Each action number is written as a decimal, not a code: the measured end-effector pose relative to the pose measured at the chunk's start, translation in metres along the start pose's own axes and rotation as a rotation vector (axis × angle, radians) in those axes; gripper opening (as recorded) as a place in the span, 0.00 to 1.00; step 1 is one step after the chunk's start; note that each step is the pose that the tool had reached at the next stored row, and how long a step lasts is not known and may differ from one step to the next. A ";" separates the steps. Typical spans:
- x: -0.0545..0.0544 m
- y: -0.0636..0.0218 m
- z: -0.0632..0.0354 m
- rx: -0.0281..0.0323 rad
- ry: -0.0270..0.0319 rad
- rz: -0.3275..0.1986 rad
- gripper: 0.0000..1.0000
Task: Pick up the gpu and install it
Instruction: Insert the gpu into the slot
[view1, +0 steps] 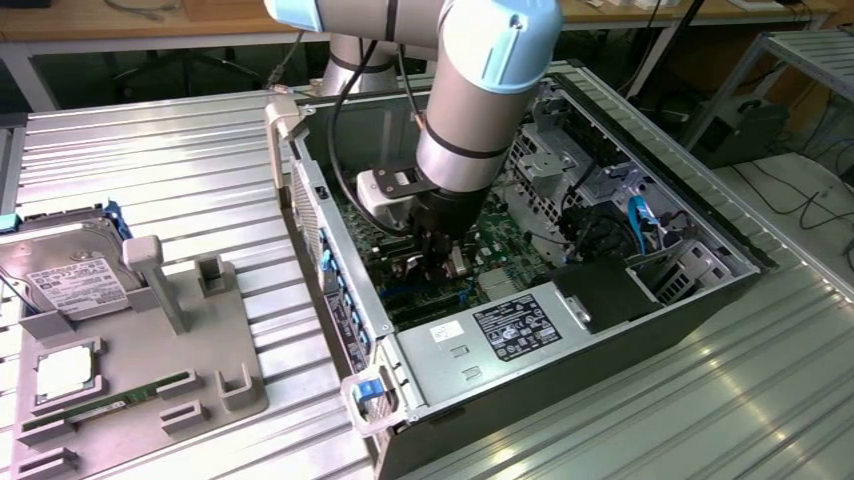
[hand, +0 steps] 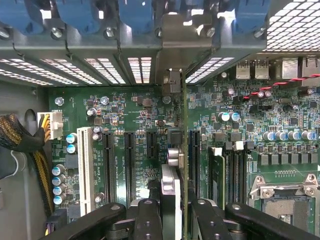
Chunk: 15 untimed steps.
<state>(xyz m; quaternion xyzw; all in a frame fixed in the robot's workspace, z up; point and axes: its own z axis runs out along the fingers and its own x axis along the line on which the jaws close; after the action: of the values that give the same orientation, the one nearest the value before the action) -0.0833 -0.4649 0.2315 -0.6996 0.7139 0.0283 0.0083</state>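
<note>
I see gripper (hand: 172, 210) clenched on gpu (hand: 176, 150), card held edge-on, upright, w/ bracket end toward rear slot openings of case (view1: 707, 255). Gpu sits inside case just over mobo (hand: 130, 115), lined w/ slot. I judge edge-on hold is so contacts meet slot straight.

My own arm (view1: 467, 120) hides the motherboard behind it in the exterior view, and my pincer (view1: 441, 262) is too dark there to read. In the wrist view the gpu (hand: 172, 200) shows edge-on, its faces hidden, its near end cut off.
</note>
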 end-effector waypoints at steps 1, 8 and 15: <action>0.000 0.0000 0.0005 -0.0001 0.0002 0.000 0.28; 0.000 0.0004 0.0054 -0.0001 -0.0002 0.000 0.28; -0.001 0.0004 0.0053 0.0015 -0.0010 0.000 0.28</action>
<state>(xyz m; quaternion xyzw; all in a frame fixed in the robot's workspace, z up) -0.0838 -0.4641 0.2262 -0.6996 0.7139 0.0281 0.0092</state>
